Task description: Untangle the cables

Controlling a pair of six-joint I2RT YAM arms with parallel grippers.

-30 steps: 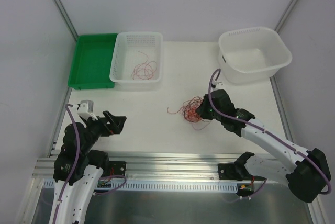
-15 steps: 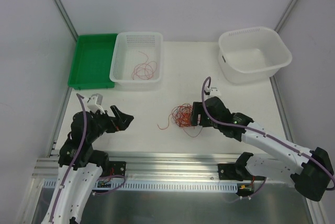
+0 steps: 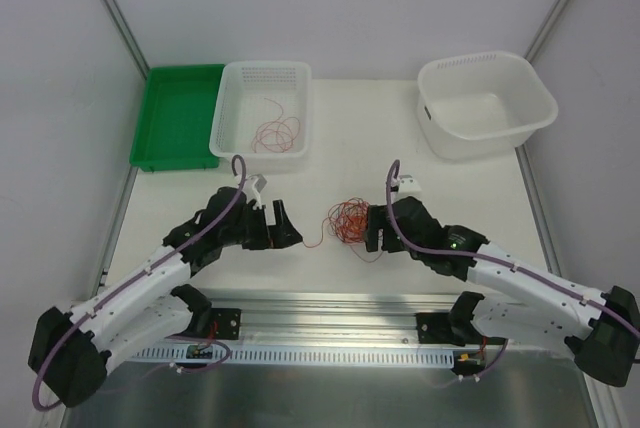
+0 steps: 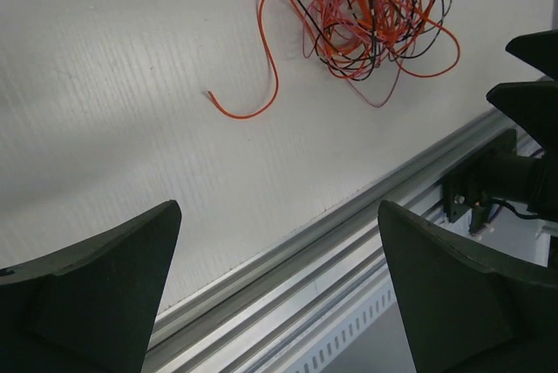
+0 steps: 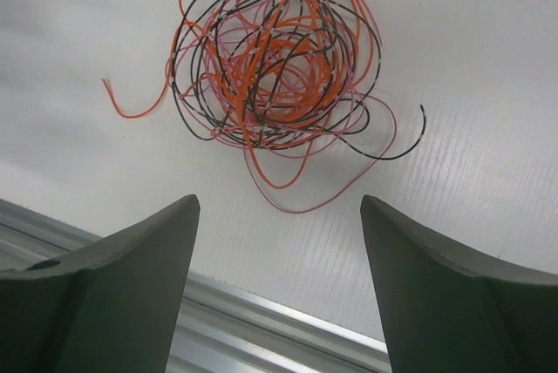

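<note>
Tangle of cables (image 3: 350, 219): red, black and orange wires in one loose knot, lying flat on the surface (image 3: 470, 188) close to its near edge, about midway between the left and right edges. Right jaws: a second ago pinched together at the knot; now spread apart just to the right of it and holding nothing, so the knot has been let go and sits a little further toward the left edge than it did. Left arm (image 3: 150, 278): a second ago folded back at the near left corner; now stretched out toward the knot, left jaws wide apart and empty, near it but not touching. Orange tail (image 4: 253, 103): one free end curling out of the knot's left side, between the knot and the left jaws. Basket (image 3: 228, 138), toward the far edge: one separated cable (image 3: 275, 133) inside. Reading: knot appears set within reach of both arms; the orange tail looks the likeliest strand to draw out next; most of the sorting remains.
</note>
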